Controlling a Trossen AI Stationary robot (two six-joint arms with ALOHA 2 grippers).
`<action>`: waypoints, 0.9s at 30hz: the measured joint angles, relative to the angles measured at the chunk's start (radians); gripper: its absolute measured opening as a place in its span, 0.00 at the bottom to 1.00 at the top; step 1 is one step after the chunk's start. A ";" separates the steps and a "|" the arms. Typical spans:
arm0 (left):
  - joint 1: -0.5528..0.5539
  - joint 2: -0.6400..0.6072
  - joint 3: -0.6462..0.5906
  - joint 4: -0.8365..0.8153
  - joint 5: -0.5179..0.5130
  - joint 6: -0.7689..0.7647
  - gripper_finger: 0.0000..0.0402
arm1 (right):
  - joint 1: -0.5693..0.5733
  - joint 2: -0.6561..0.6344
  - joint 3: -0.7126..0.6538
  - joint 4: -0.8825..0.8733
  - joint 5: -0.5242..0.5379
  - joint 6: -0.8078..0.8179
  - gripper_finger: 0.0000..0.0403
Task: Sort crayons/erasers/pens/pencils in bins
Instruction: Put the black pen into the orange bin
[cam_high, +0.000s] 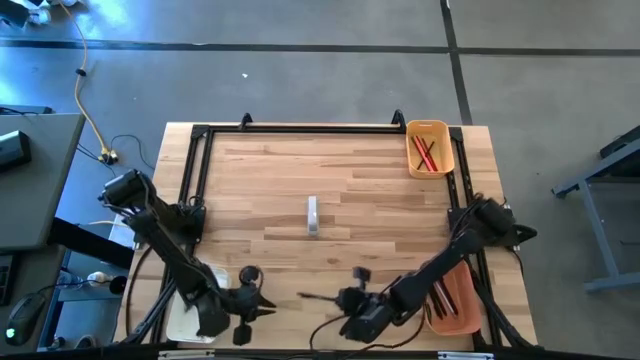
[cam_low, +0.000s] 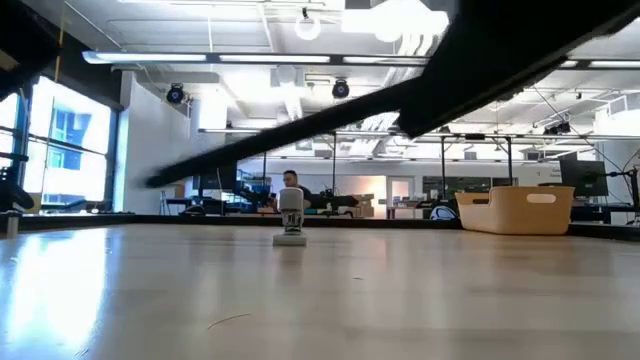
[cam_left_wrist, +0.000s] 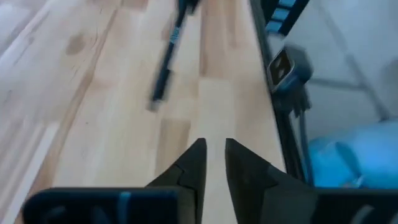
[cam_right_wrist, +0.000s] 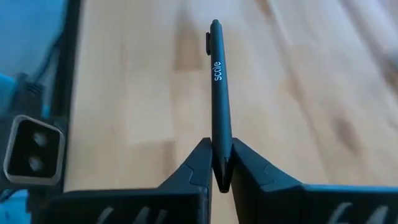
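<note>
My right gripper (cam_high: 345, 300) hangs near the table's front edge, shut on a black pen (cam_right_wrist: 217, 81) with white lettering; the pen sticks out toward the table's left (cam_high: 318, 297). My left gripper (cam_left_wrist: 214, 149) is close by to the left (cam_high: 262, 310), its fingers a narrow gap apart with nothing between them, pointing at the pen (cam_left_wrist: 165, 62). The small yellow-orange bin (cam_high: 442, 130) at the far right holds red pencils (cam_high: 427, 155). The orange bin (cam_high: 462, 300) lies under my right arm, the cream-white bin (cam_high: 185, 318) under my left. My right gripper pinches the pen's near end (cam_right_wrist: 221, 146) between its two fingers. The pen runs on straight ahead of the fingers, its clip end (cam_right_wrist: 211, 37) farthest from them. The fingers slant down toward the table's left, and the pen is lifted clear of the wood.
A small white and grey object (cam_high: 313, 215) stands at the table's middle (cam_low: 291, 222). A black frame (cam_high: 195, 170) runs along the left, far and right sides. Bare wood lies between the middle object and the bins.
</note>
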 joint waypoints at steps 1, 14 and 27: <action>0.002 -0.008 -0.031 0.064 -0.007 0.017 0.11 | 0.002 -0.022 0.000 -0.057 0.002 0.030 0.04; 0.067 -0.039 -0.268 0.563 -0.080 0.151 0.01 | 0.102 -0.275 0.000 -0.757 -0.268 0.640 0.04; 0.113 -0.039 -0.270 0.564 -0.059 0.196 0.00 | 0.310 -0.282 0.315 -1.251 -0.498 1.138 0.04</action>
